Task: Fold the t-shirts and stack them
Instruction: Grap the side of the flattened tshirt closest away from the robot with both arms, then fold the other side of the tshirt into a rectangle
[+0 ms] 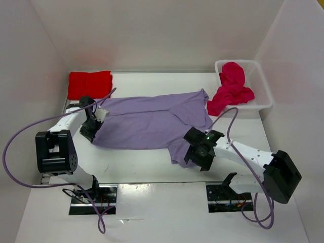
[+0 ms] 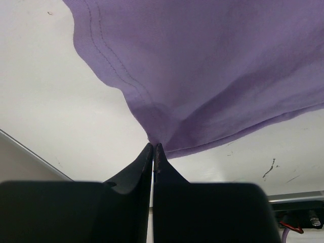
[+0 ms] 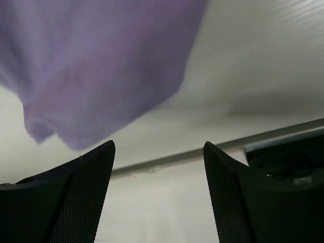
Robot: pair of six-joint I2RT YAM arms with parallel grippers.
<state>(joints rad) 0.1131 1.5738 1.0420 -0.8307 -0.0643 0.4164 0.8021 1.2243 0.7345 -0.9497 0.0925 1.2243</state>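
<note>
A pale lavender t-shirt point(image 1: 152, 121) lies spread flat across the middle of the table. My left gripper point(image 1: 89, 132) is at its near left corner, shut on the hem; the left wrist view shows that corner point(image 2: 167, 136) pinched at the fingertips of the left gripper point(image 2: 153, 147). Just off the shirt's near right sleeve, my right gripper point(image 1: 197, 157) stands open and holds nothing. The right wrist view shows the right gripper point(image 3: 159, 147) with bare table between its fingers and the lavender cloth point(image 3: 91, 66) beyond. A bright red t-shirt point(image 1: 90, 83) lies folded at the back left. A crimson t-shirt point(image 1: 230, 91) hangs crumpled over the bin's edge.
A white plastic bin point(image 1: 260, 83) stands at the back right, against the right wall. White walls close in the table on the left, back and right. Purple cables loop from both arms near the front edge.
</note>
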